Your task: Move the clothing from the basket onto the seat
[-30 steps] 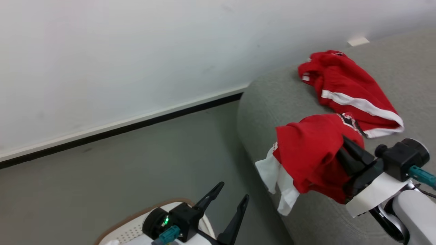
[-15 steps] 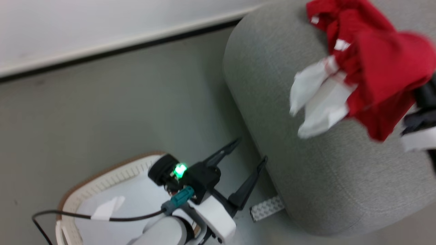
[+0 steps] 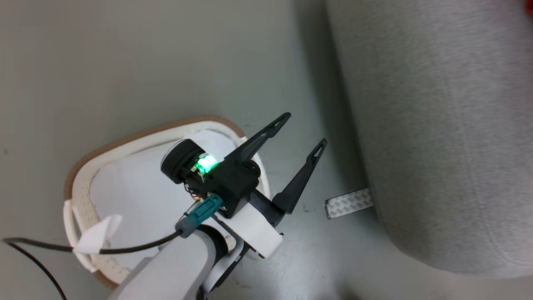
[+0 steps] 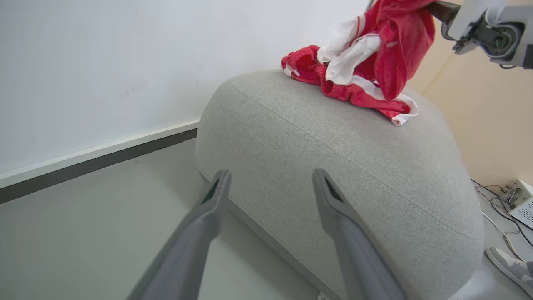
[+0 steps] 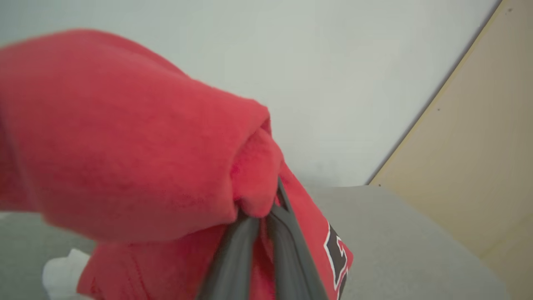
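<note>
My right gripper is shut on a red garment with black-and-white numerals. In the left wrist view that garment and a white cloth piece hang above the grey seat. Another piece of red clothing with white stripes lies on top of the seat. My left gripper is open with nothing between its fingers. It hovers over the right end of the cream basket, beside the seat. The bare part of the basket's inside looks white.
A patterned tape strip lies on the grey floor at the seat's foot. A black cable crosses the basket. Behind the seat are a white wall and dark baseboard. A shoe and a white box with wires are at the far right.
The head camera has tilted down to the basket and floor. The right gripper and its red garment have passed out of that view. The left gripper stays open.
</note>
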`<state>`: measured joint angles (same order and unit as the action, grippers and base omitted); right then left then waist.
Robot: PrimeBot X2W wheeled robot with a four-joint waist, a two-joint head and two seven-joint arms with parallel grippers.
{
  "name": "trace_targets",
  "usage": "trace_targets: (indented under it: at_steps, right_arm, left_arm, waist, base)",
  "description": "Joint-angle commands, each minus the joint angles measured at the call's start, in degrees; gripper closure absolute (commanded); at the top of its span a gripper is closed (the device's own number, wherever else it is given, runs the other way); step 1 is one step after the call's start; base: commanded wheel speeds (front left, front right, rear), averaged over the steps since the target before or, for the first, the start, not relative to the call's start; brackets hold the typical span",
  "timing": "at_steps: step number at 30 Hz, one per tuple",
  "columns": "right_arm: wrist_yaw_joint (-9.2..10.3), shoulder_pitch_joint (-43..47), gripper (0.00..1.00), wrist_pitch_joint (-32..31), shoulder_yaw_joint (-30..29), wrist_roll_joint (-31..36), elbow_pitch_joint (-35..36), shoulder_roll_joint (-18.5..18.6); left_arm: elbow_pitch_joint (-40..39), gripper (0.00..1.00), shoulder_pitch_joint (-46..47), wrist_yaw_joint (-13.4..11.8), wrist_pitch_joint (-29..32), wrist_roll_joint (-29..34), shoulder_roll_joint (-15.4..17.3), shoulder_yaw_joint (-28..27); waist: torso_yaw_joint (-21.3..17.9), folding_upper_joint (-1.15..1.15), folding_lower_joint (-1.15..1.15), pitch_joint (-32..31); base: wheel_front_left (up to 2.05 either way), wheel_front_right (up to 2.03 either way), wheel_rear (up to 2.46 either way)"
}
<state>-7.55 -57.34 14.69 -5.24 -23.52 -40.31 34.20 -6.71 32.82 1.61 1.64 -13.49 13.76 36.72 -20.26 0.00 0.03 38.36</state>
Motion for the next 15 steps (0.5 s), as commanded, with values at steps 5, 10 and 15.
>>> trace_targets:
  at_steps: [5, 10, 15]
  right_arm:
    - [0.13, -1.0, 0.51, 0.5, -10.4, 8.5, -11.1, -5.3]
    - [0.14, 4.6, 0.0, 0.5, -16.7, 13.8, -6.9, -12.9]
    - [0.14, 15.7, 0.0, 0.5, -15.1, 17.6, 4.1, -19.5]
  left_arm:
    - [-1.3, 0.0, -1.2, -1.7, -0.1, -0.1, 0.6, -1.1]
    - [-1.1, 0.0, -2.8, -2.8, -0.8, -0.8, 1.2, -2.0]
    - [0.5, 0.0, -5.6, -4.0, -2.2, -2.0, 2.4, -3.4]
  waist:
    - [2.7, 0.0, -0.03, 2.6]
    - [1.8, 0.0, -0.03, 0.4]
    - [0.7, 0.0, -0.03, -5.0]
  base:
    - [0.0, 0.0, 0.0]
    - [0.0, 0.0, 0.0]
    - [0.0, 0.0, 0.0]
